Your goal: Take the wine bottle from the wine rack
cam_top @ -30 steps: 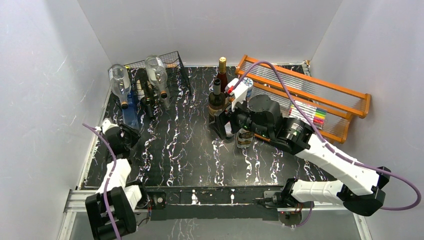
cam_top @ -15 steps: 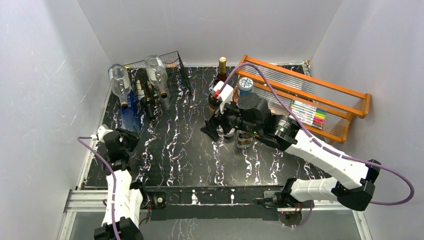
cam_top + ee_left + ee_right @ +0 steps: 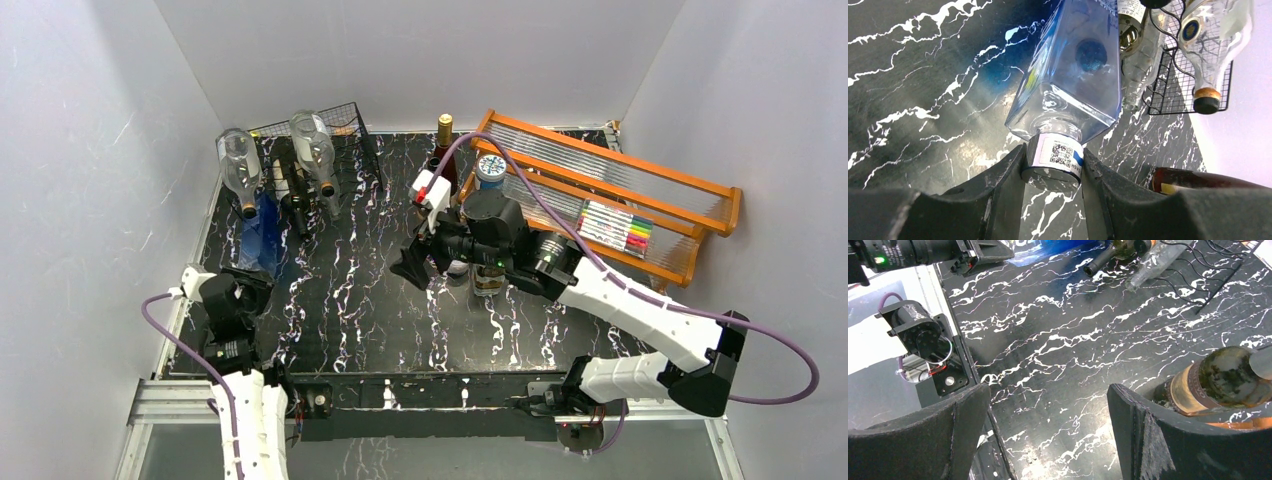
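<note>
LEFT ARM TAKES HOLD OF BOTTLE: The left end effector [image 3: 1054, 166] pinches the silver, label-wrapped cap of a blue-tinted, square-sided glass wine bottle [image 3: 1073, 75]. One black finger [image 3: 1008, 175] is pressed to each side of the neck.

The wine bottle is tilted, its neck raised above the left side of the black, white-veined marble-pattern counter [image 3: 350, 300]. Its neck points toward the arms' bases and its base toward the black thin-wire wine rack [image 3: 348, 125] in the far-left corner. Whether the base touches the wire cannot be told from these views.

The rack holds a clear glass bottle with a dark stopper [image 3: 238, 168] at its left and a second clear glass bottle [image 3: 312, 145] further right. A dark glass bottle [image 3: 293, 185] lies between them. All three necks point toward the near edge.

At mid-counter the right end effector [image 3: 1048, 410] hangs with its fingers spread wide, the counter showing between them. A dark green glass bottle with a copper-coloured band [image 3: 1228, 370] sits just beside its right finger.

In the overhead view a gold-capped dark wine bottle [image 3: 444, 140] stands upright behind this arm. An orange wooden tiered shelf [image 3: 650, 180] runs along the far right, with a row of coloured markers [image 3: 615, 222] on its lower level.
</note>
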`<act>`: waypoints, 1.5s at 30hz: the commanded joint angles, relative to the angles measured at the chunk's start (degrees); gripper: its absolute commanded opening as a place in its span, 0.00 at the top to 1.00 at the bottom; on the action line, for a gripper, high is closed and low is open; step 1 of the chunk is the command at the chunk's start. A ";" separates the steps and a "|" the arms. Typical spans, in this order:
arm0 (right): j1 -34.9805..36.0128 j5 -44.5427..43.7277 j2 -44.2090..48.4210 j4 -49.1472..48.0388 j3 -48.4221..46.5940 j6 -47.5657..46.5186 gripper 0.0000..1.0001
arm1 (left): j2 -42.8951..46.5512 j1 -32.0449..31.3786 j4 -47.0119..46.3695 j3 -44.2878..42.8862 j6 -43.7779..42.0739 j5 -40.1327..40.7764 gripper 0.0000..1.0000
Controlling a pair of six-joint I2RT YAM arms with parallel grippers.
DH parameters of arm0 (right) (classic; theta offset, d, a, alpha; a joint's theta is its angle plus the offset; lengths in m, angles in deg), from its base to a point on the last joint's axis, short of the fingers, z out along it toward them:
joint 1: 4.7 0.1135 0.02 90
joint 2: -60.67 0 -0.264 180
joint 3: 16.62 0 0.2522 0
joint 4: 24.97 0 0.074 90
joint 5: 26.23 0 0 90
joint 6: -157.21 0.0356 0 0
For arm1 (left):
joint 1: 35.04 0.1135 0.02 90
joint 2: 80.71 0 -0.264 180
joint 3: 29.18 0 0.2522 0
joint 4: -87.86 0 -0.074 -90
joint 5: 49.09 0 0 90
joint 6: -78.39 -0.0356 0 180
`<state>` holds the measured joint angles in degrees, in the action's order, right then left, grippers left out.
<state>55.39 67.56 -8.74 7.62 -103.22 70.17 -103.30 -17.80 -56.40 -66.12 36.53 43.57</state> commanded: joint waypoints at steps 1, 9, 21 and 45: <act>0.28 2.24 -0.62 -6.06 -0.28 -0.03 0.02 | 2.80 -0.04 9.64 -5.59 3.75 2.08 1.00; 1.02 3.83 -2.86 -11.04 -1.09 -2.23 0.02 | -1.05 -0.27 23.37 -16.71 2.99 3.50 1.00; 6.82 8.85 -11.90 -20.87 -1.39 -8.82 0.02 | -4.67 -1.02 34.05 -25.41 -0.54 -0.52 1.00; 9.25 17.02 -37.77 -58.76 -3.40 -18.94 0.02 | -14.01 -4.75 50.69 -42.24 -13.08 -6.28 1.00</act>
<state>64.25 82.79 -43.82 -37.73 -103.35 54.61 -116.85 -21.93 -8.84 -104.22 26.59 40.46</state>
